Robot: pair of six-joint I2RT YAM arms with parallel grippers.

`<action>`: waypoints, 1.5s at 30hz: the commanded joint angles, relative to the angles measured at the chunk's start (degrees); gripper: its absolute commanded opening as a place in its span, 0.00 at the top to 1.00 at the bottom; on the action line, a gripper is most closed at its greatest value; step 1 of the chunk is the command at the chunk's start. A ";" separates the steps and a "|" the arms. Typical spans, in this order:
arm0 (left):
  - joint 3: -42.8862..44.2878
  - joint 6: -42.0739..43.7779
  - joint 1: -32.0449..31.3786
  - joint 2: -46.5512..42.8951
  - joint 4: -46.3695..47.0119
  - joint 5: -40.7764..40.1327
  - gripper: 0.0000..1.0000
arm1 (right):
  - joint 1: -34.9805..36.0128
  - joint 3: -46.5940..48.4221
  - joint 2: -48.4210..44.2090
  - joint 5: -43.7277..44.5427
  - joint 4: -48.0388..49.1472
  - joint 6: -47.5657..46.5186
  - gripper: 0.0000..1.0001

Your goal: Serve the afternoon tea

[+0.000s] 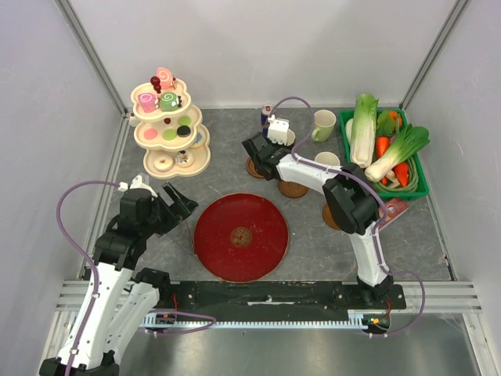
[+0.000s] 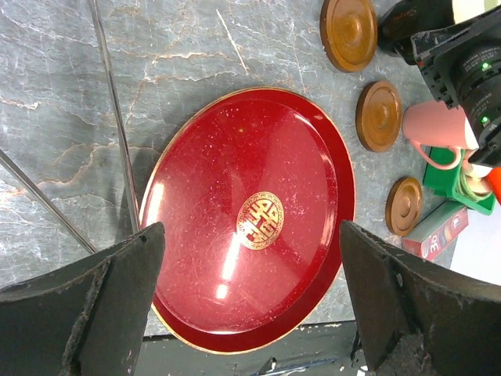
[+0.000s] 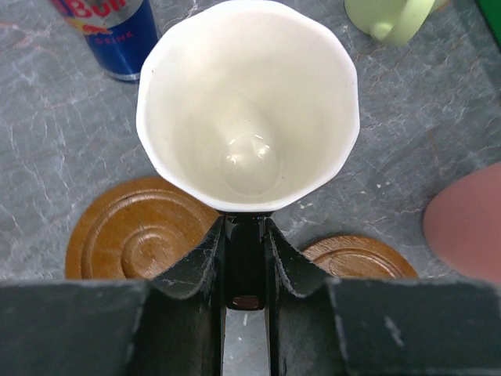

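My right gripper (image 3: 247,252) is shut on the black handle of the black mug (image 3: 249,102), whose white inside faces the right wrist camera. From above, the wrist camera hides most of that mug (image 1: 290,135). The pale green mug (image 1: 323,125) and the pink mug (image 1: 326,160) stand just to its right. Toy pastries sit on a tiered wooden stand (image 1: 168,125) at the back left. The left gripper (image 1: 176,205) hangs open beside the red plate (image 1: 241,236), with nothing between its fingers (image 2: 94,305).
Three round wooden coasters (image 1: 257,168), (image 1: 294,189), (image 1: 333,219) lie between the mugs and the plate. A red-and-blue drink can (image 3: 117,31) stands behind the black mug. A green basket (image 1: 419,182) of toy vegetables sits at the right.
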 commanded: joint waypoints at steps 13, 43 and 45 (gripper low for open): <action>-1.02 2.60 0.23 -0.97 0.62 1.94 0.02 | 8.47 -6.99 -7.52 -0.24 15.01 -10.75 0.99; -2.95 3.21 0.32 0.08 4.40 4.40 0.01 | 5.75 -25.60 -39.39 -11.92 -1.67 -10.84 0.02; -3.82 3.74 0.32 0.52 5.45 5.19 0.01 | 1.81 -29.99 -44.67 -15.43 -4.41 -9.69 0.02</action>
